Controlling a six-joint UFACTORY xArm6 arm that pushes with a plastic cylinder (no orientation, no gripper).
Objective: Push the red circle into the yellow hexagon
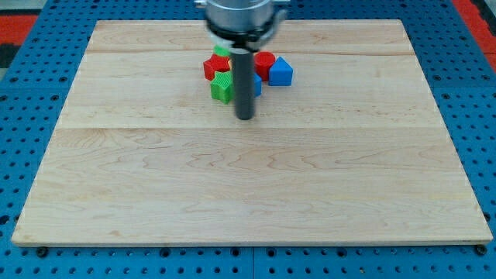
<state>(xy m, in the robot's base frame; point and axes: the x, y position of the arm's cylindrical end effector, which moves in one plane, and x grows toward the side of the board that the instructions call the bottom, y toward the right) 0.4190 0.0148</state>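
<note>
Our body in view: a straight, dark grey rod of round section, smooth and unmarked, ending in our tip (245, 118), cut flat. Above it a broader round collar, silver-grey metal with a darker band beneath, cropped by the frame's far edge. No cables or screws can be made out.

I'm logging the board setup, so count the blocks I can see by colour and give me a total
Red: 2, red block and red block
Green: 2, green block and green block
Blue: 2, blue block and blue block
Yellow: 1 visible
Total: 7; my tip may hide others.
</note>
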